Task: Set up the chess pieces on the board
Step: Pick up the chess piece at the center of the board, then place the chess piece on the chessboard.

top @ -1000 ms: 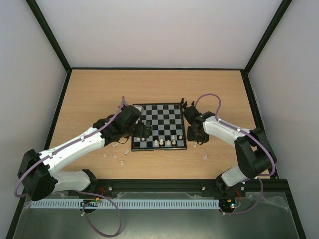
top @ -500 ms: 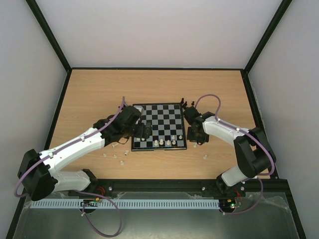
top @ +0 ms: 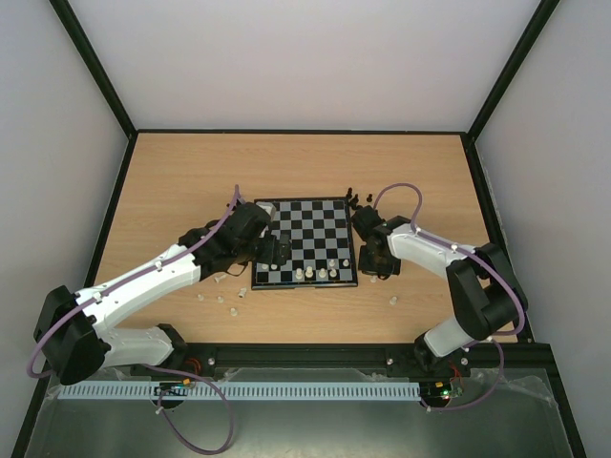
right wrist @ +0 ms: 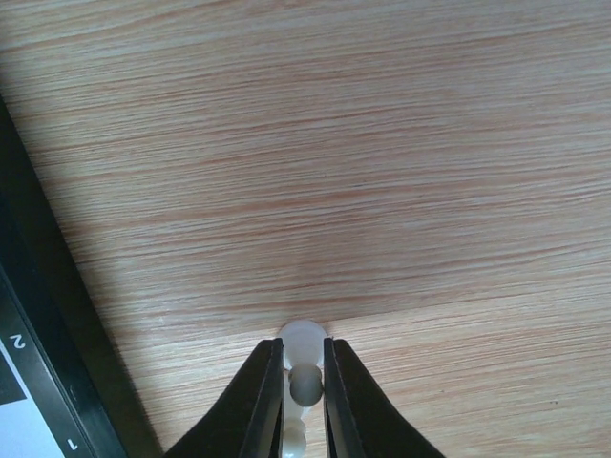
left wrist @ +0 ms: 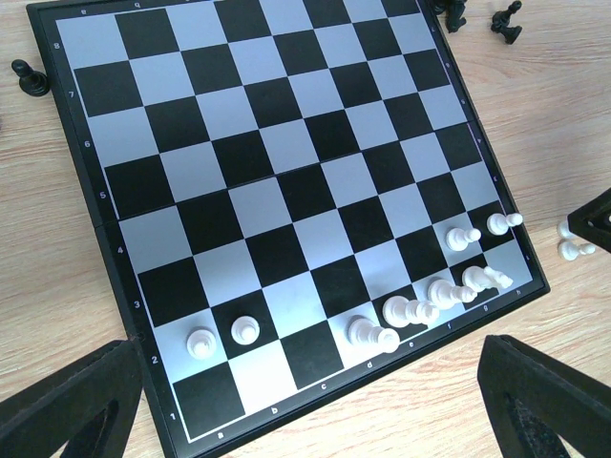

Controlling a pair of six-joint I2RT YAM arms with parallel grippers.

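Pickup: my right gripper (right wrist: 305, 382) is clamped on a tiny cream-white chess piece (right wrist: 303, 335) on the pale wooden worktop (right wrist: 382, 143), just beside the black-bordered checked chessboard (right wrist: 24, 315). Next, I judge, comes a straight lift to a free square (gently). My left gripper (left wrist: 305, 405) hangs wide apart.

Matt wood-grain table (right wrist: 382, 143) bears smooth plastic chess pieces (left wrist: 410, 310).

The board (left wrist: 277, 143) lies flat on the wood surface (top: 191, 181). It has dark and pale squares and a thin black edge. Most squares are bare. Small white pieces (left wrist: 410, 310) stand in its two near rows. Black pieces (left wrist: 506, 21) sit on the wood by the far end. More white ones (top: 221, 299) are scattered near the front corner. One white piece (right wrist: 304, 382) stands just off the board, pinched between two black fingers (right wrist: 263, 401).
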